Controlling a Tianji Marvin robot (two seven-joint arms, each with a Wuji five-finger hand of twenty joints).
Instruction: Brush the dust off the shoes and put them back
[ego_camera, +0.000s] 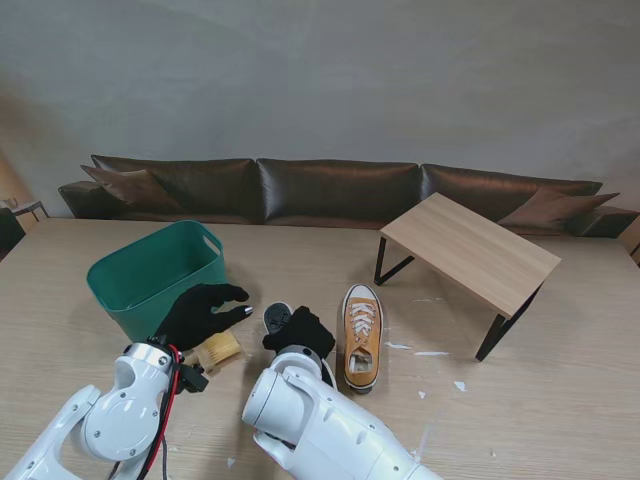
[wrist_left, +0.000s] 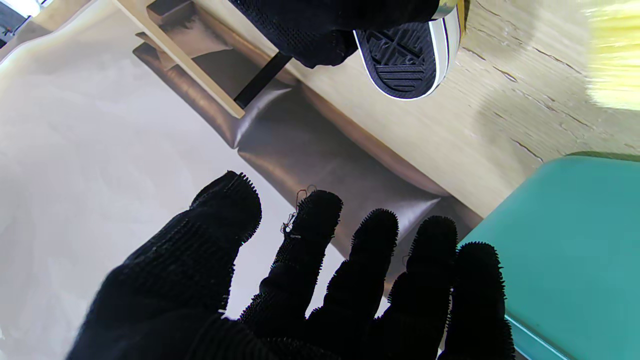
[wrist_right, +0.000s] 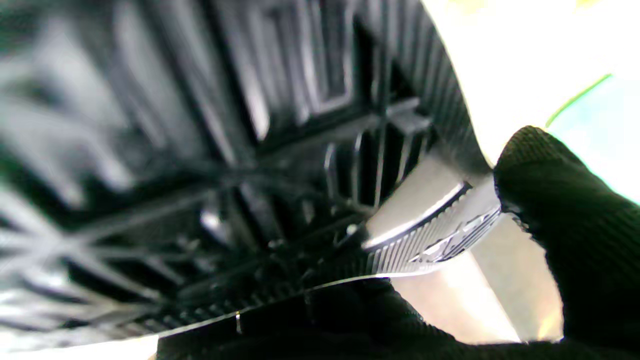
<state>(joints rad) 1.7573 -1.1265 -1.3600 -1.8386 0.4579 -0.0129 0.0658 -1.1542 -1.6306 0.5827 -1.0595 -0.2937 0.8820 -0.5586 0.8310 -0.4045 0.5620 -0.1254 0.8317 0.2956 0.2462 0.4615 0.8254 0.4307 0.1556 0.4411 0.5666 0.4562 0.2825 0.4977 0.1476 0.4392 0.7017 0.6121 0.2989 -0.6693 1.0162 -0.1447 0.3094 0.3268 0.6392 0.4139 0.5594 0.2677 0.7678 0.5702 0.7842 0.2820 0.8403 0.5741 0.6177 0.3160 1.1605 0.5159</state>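
right hand (ego_camera: 300, 330) gripping shoe (ego_camera: 277, 317), sole up

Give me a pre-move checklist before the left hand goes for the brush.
1. Right hand gripping the held shoe: ok, fingers wrap its sole edge.
2. Left hand free: ok, open, fingers spread, holding nothing.
3. Brush within reach: ok, it lies on the table just under the left hand.
4. Second shoe out of the way: ok, it rests upright on the table to the right.
5. Green basket clearance: cannot tell, it sits close beside the left hand.
6. Dust on the held shoe: cannot tell, the view is blurred.
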